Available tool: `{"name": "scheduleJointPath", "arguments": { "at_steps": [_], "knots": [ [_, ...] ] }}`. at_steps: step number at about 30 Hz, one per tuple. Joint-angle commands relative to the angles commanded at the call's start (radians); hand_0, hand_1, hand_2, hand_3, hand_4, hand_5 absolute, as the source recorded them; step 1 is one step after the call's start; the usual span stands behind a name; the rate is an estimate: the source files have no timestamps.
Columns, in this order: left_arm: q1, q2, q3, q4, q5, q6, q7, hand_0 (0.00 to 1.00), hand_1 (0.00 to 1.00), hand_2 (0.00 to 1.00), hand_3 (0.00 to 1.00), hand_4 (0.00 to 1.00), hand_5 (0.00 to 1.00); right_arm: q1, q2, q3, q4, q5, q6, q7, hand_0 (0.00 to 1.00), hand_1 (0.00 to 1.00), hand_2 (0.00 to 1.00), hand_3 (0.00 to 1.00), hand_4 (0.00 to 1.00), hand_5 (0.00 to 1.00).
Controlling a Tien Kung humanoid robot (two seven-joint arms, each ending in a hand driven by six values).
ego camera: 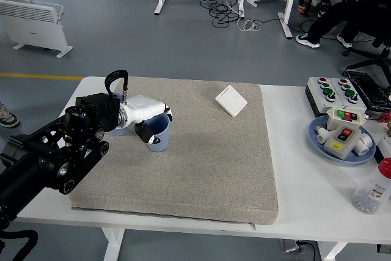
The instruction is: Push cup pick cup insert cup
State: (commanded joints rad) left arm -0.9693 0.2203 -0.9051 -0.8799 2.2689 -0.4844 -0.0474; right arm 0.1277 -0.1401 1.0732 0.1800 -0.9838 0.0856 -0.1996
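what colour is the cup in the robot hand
Blue. The cup held by the left robot hand shows best in the head view.

- A white table carries everything.
- A grey mat covers its left and middle part.
- To the right lie a grey button box, a blue plate holding switches, and a clear bottle.

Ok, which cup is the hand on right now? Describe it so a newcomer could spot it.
Start at the grey mat covering the white table and look to its left side. There the left hand grips a blue cup by its rim. A second blue cup sits just left of it, mostly hidden behind the wrist and not gripped.
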Motion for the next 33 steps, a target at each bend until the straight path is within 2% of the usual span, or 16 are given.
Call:
{"name": "scheduleJointPath", "arguments": {
  "at_steps": [5,10,13,17,21,26,33],
  "knots": [
    [-0.006,0.022,0.013,-0.079,0.0,-0.024,0.014,0.497,0.569,0.802,0.499,0.311,0.002,-0.001,-0.001,0.002,0.0,0.0,0.0,0.0,0.775,0.686,0.683,0.569,0.134,0.473],
    [-0.01,0.029,0.014,-0.098,0.0,-0.032,0.016,0.493,0.56,0.788,0.491,0.285,0.002,0.0,-0.002,0.002,0.0,-0.001,0.0,-0.001,0.775,0.685,0.683,0.569,0.135,0.472],
    [-0.014,0.045,0.002,-0.133,0.0,-0.049,0.026,0.493,0.56,0.788,0.491,0.285,0.002,-0.001,-0.002,0.003,0.0,0.003,0.0,0.0,0.775,0.685,0.683,0.569,0.135,0.472],
    [-0.023,0.072,-0.034,-0.194,-0.009,-0.082,0.048,0.486,0.556,0.766,0.489,0.275,0.002,-0.001,-0.002,0.005,0.0,0.002,-0.001,0.0,0.775,0.685,0.683,0.569,0.135,0.472],
    [-0.038,0.099,-0.113,-0.255,-0.013,-0.122,0.079,0.488,0.553,0.737,0.472,0.255,0.002,-0.004,-0.003,0.006,0.0,0.002,-0.001,0.0,0.774,0.686,0.683,0.569,0.134,0.472],
    [-0.049,0.109,-0.189,-0.26,0.0,-0.132,0.087,0.49,0.554,0.735,0.47,0.252,0.002,-0.007,-0.004,0.006,0.0,0.0,-0.001,-0.001,0.775,0.685,0.683,0.569,0.135,0.472],
    [-0.056,0.124,-0.269,-0.193,0.0,-0.128,0.091,0.494,0.56,0.74,0.475,0.248,0.002,-0.011,-0.003,0.006,0.0,0.0,-0.002,-0.002,0.775,0.686,0.683,0.569,0.134,0.473]
  ]
}}
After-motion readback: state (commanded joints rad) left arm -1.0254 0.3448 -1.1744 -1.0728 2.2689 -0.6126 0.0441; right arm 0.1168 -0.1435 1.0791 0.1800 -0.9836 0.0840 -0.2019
